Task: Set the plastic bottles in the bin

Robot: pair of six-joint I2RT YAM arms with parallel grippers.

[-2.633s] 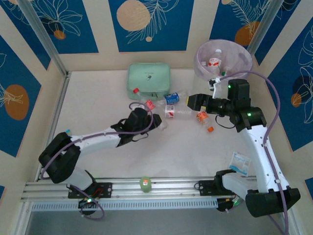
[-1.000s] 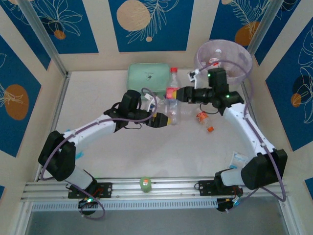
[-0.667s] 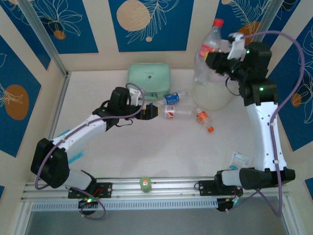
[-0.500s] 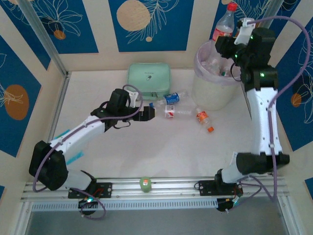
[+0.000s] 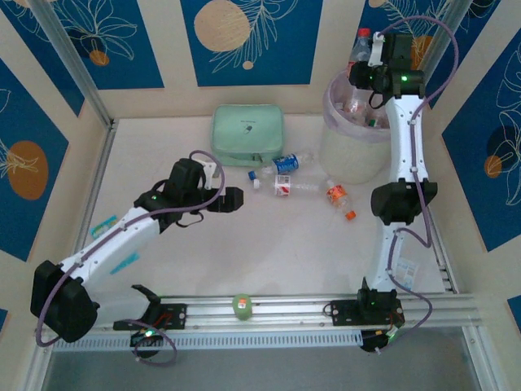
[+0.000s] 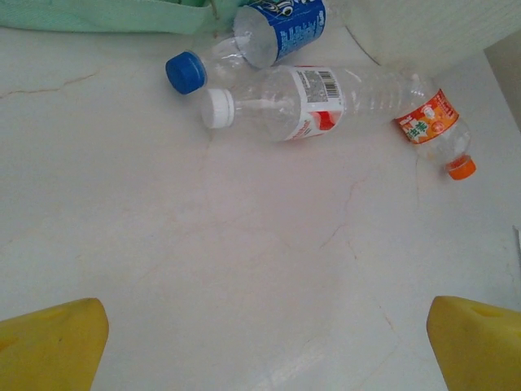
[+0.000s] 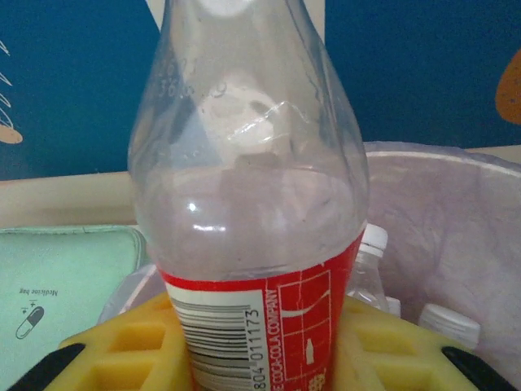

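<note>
Right hand (image 7: 259, 346) clenched on upright red-label bottle (image 7: 248, 204) above bin (image 5: 352, 160); left hand (image 6: 260, 352) released, well apart from bin.

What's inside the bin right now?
Several clear bottles with white caps sit inside the bin. The red-labelled bottle in the right gripper covers part of the inside; the bottom cannot be seen.

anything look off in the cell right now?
Nothing spilled or broken. The blue-label bottle, white-cap bottle and orange-label bottle lie on their sides near the green case. Odd: small green object on the front rail; can't tell what.
</note>
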